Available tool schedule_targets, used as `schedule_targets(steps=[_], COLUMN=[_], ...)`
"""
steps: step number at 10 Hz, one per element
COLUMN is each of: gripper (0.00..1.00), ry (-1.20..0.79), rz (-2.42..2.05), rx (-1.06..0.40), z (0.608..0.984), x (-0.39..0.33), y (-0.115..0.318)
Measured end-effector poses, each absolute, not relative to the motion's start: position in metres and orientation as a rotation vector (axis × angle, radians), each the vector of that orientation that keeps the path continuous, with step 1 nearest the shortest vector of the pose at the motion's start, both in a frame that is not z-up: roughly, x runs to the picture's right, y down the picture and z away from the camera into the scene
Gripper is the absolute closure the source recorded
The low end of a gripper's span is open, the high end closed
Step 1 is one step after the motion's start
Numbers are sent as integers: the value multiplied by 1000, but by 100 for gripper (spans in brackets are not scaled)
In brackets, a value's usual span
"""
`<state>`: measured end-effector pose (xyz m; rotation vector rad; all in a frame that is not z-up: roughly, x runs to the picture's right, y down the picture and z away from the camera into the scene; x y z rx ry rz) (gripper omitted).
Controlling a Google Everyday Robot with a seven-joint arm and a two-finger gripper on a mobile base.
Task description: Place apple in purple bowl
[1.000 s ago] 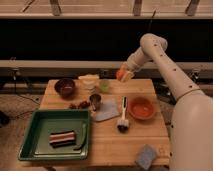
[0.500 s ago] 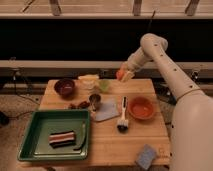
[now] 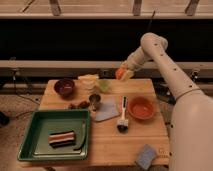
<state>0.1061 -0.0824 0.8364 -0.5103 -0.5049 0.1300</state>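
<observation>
One apple [image 3: 118, 74] rides clenched in the tool [image 3: 122, 75], up above the back edge of the surface [image 3: 115, 145], well apart from the purple bowl [image 3: 64, 88].

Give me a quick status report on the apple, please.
Gripper over table far edge, shut on apple. Purple bowl at back left. Green item and yellow tub between.

Lab-like test room.
Wooden table [image 3: 107, 144] stood before dark, railed windows [image 3: 75, 40]; gripper [image 3: 122, 75] held apple [image 3: 118, 73] above its far edge.
</observation>
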Motion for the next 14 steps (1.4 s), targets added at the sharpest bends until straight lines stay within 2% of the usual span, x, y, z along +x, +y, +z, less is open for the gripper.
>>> schedule_targets(steps=[7, 14], gripper=[100, 100], ry=[-675, -791], rz=[4, -174], rx=[-467, -459], z=[807, 795], x=[-50, -186], y=[-122, -114])
